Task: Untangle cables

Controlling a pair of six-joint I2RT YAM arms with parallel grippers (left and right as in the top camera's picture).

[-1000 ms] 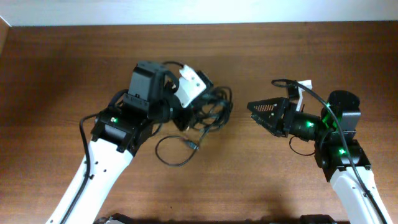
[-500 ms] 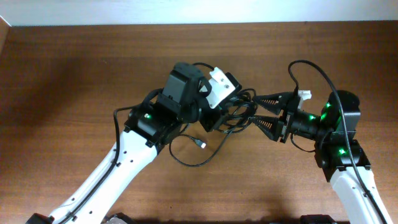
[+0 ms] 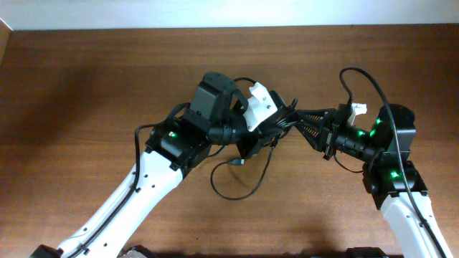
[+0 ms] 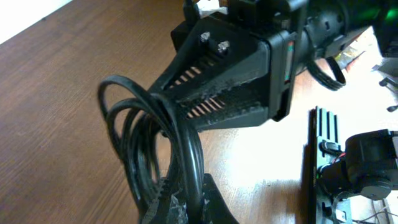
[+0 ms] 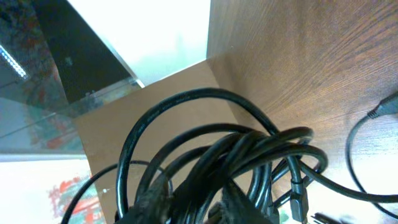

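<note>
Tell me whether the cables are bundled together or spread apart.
Bundled. The cables overlap in one clump of loops at the left gripper; only one loop trails onto the table.

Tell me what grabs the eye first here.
Mid-table, the left gripper and right gripper meet nose to nose at a tangled cable bundle, the left pinching it shut. Below them a loose cord loops out over the wooden table, its metallic plug end just under the left gripper.
</note>
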